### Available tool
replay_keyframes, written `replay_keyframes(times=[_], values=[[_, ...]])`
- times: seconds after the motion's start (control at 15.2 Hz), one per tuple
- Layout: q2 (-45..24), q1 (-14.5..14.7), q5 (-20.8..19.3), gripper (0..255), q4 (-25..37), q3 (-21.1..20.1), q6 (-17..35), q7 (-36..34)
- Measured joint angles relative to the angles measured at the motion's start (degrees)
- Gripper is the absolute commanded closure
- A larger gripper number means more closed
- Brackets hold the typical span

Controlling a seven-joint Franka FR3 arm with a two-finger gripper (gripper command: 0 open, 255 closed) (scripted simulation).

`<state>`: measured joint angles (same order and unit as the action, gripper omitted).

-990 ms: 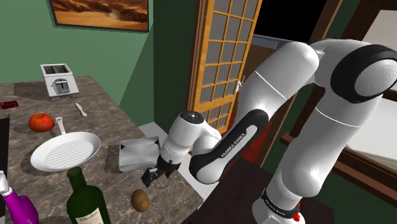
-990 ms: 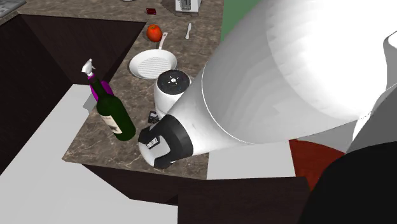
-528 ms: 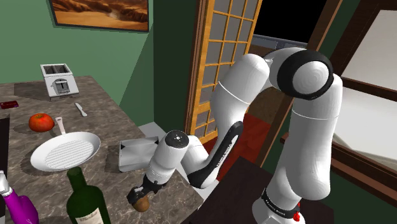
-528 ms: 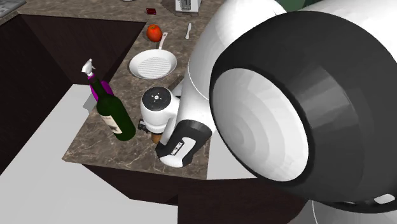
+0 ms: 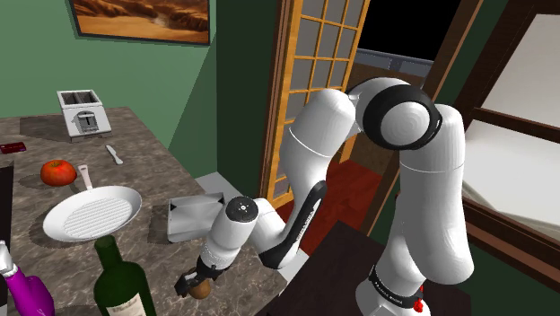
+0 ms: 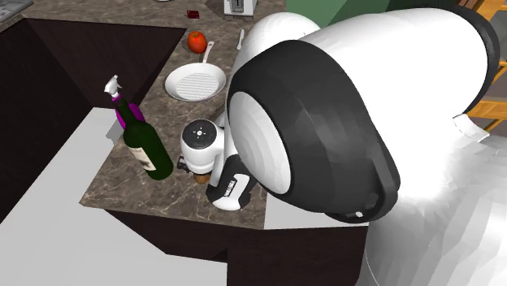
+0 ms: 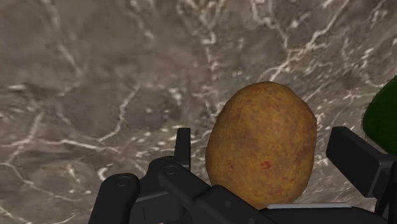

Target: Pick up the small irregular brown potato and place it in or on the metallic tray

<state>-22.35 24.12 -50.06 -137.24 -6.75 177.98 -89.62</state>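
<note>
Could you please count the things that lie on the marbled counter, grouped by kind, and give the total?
Bottles: 2 (green wine bottle, purple spray bottle)
Produce: 2 (tomato, potato)
White pan: 1
Grey tray: 1
Toaster: 1
Knife: 1
Small red item: 1
Total: 9

The potato [image 5: 205, 290] seems mostly hidden under the end effector [image 5: 194, 285].

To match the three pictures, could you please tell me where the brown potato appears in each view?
Shoulder view: potato at the near edge of the counter, under the gripper, right of the green bottle.
Second exterior view: a brown sliver below the white wrist, right of the bottle.
Wrist view: potato between the open gripper's fingers, untouched.
Shared landmark: the green bottle.
</note>
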Motion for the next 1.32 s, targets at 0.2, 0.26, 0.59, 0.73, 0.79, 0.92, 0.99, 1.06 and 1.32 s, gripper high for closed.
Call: replay_keyframes(times=[0.2,0.26,0.59,0.73,0.79,0.92,0.99,1.06,1.32], values=[[-0.3,0.4,-0.3,0,0.2,0.5,0.2,-0.3],[-0.3,0.4,-0.4,0,0.2,0.5,0.2,-0.3],[-0.3,0.4,-0.4,255,0.2,0.5,0.2,-0.3],[-0.3,0.4,-0.4,255,0.2,0.5,0.2,-0.3],[-0.3,0.4,-0.4,255,0.2,0.5,0.2,-0.3],[-0.3,0.4,-0.4,255,0.2,0.5,0.2,-0.3],[-0.3,0.4,-0.4,255,0.2,0.5,0.2,-0.3],[-0.3,0.4,-0.4,255,0.2,0.5,0.2,-0.3],[2.0,-3.8,3.2,255,-0.8,-4.3,-1.8,3.4]])
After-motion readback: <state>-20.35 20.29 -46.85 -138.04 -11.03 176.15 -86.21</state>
